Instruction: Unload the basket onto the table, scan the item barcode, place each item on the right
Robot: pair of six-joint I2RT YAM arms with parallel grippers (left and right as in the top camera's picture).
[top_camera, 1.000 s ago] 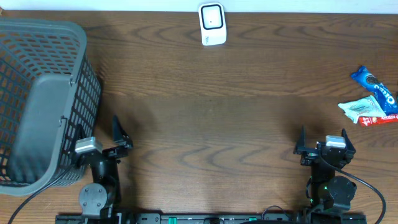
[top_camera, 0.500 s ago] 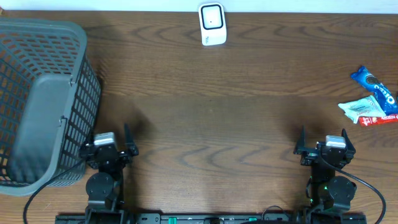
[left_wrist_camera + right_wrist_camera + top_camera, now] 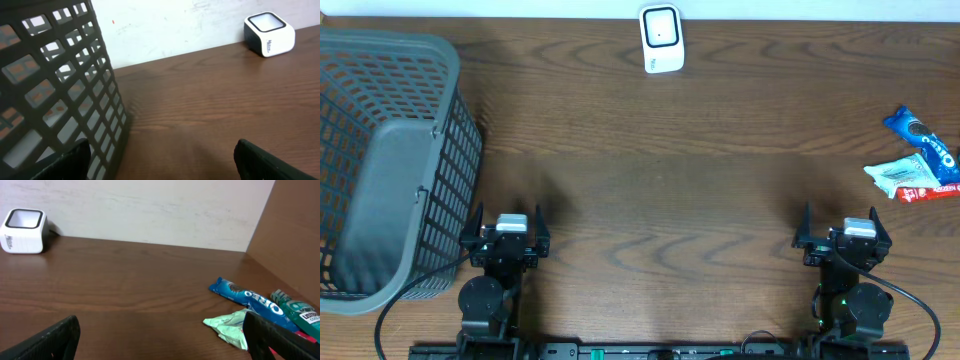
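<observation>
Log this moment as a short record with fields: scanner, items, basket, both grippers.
scanner: white barcode scanner at the far edge of the table, middle
items: blue Oreo pack, a crumpled pale green wrapper and a red-ended packet, grouped at the right edge, untouched
basket: grey plastic basket on the left, nothing visible inside
left gripper: open, holding nothing, next to the basket
right gripper: open, holding nothing, nearer than the items

Basket [image 3: 390,160] left, scanner [image 3: 661,38] behind, snacks [image 3: 918,160] right.
</observation>
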